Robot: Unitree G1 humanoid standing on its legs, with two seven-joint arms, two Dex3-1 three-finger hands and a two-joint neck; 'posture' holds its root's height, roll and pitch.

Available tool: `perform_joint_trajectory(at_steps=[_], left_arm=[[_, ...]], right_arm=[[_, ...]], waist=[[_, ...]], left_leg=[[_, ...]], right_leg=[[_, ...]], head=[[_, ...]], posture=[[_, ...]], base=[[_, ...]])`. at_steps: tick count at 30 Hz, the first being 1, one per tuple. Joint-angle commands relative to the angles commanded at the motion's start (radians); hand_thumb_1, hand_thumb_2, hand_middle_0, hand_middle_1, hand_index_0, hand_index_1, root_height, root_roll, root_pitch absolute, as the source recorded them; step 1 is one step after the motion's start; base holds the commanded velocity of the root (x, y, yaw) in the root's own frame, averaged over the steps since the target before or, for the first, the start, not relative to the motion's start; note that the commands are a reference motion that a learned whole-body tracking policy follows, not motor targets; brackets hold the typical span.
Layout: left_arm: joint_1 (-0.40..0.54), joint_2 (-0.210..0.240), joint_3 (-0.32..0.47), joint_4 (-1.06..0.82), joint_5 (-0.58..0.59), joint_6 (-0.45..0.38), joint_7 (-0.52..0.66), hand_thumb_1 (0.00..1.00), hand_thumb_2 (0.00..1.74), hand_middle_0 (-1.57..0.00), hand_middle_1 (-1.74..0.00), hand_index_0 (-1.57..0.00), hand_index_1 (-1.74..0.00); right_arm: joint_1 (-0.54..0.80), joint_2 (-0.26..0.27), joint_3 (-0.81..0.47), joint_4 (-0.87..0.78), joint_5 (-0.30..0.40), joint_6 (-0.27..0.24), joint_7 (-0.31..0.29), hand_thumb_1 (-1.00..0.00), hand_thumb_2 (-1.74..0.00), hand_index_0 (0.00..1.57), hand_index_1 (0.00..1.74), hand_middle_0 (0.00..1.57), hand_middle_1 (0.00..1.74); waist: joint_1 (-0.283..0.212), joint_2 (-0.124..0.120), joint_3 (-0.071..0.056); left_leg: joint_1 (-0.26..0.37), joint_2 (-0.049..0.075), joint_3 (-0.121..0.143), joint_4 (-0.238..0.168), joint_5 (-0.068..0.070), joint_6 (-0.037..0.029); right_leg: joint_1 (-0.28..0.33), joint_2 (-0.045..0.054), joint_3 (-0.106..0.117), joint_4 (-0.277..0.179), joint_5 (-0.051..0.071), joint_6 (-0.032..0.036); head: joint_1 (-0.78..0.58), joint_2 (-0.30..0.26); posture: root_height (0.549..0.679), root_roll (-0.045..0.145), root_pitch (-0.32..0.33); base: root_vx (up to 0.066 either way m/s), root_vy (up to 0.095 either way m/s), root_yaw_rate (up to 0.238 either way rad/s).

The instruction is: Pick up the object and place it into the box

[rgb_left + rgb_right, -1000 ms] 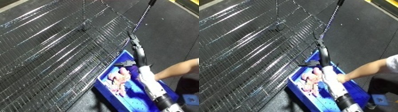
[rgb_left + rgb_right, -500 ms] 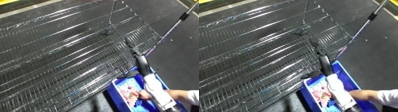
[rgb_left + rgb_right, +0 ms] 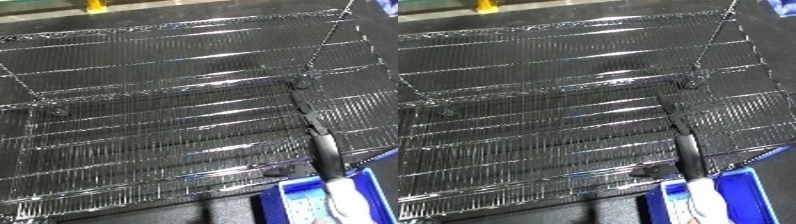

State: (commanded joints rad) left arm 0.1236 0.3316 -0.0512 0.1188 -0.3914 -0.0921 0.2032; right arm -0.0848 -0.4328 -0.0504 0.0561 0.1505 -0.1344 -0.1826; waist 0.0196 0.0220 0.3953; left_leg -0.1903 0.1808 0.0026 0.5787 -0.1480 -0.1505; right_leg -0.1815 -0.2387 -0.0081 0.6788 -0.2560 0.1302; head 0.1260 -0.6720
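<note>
1. Wire rack (image 3: 160, 100): fills most of both views. Seen from above, shelves of thin bright metal rods in stacked layers, lower layers showing through upper ones. Glare in streaks across the rods.
2. Robot's arm with black gripper: reaches over the rack's right side from the lower right corner, tilted in the view. Lies across the rack's front edge and passes over the bin.
3. Blue bin (image 3: 749, 197): lower right corner, cut off by the bottom edge. Sits just beyond the rack's front edge, on the dark floor (image 3: 133, 217). Upright, open top toward the camera.
4. White shape (image 3: 351, 205): over the bin, in line with the lower end of the arm's black part and touching it. Blurred; part of the robot's arm.
5. Hands: one black gripper recognisable in both views. How far open, and whether anything is held, cannot be told.
6. Task's thing: not made out with certainty. Pale patch (image 3: 306, 207) inside the bin, just left of the white shape, against the blue floor of the bin; too blurred to name. Nothing loose seen on the rack shelves.
7. Yellow item (image 3: 93, 6): at the top edge, behind the rack, well apart from the bin.
</note>
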Motion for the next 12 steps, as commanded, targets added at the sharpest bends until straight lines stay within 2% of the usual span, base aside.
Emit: perform_joint_trajectory(at_steps=[5, 12], left_arm=[[-0.016, 0.000, 0.001, -0.002, 0.009, -0.002, 0.008, 1.00, 1.74, -1.57, -1.74, -1.57, -1.74], [-0.028, -0.002, 0.002, -0.003, 0.028, -0.004, 0.012, 1.00, 1.74, -1.57, -1.74, -1.57, -1.74]], right_arm=[[-0.020, 0.003, 0.027, 0.014, -0.014, 0.003, -0.002, 0.00, 0.00, 0.00, 0.00, 0.00, 0.00], [-0.027, 0.008, 0.045, 0.020, -0.024, 0.000, 0.000, 0.00, 0.00, 0.00, 0.00, 0.00, 0.00]], waist=[[0.013, 0.000, 0.001], [0.019, 0.000, -0.002]], left_leg=[[0.004, -0.004, -0.004, -0.003, -0.002, 0.0020], [0.007, -0.005, -0.005, -0.011, -0.002, 0.0029]], right_leg=[[0.002, -0.0039, -0.004, 0.000, 0.000, 0.0017], [0.003, -0.0039, -0.006, -0.006, 0.000, 0.0033]], head=[[-0.058, 0.004], [-0.081, -0.014]], posture=[[0.642, 0.045, -0.178], [0.643, 0.046, -0.174]], base=[[0.013, 0.015, 0.026], [0.010, 0.011, -0.007]])
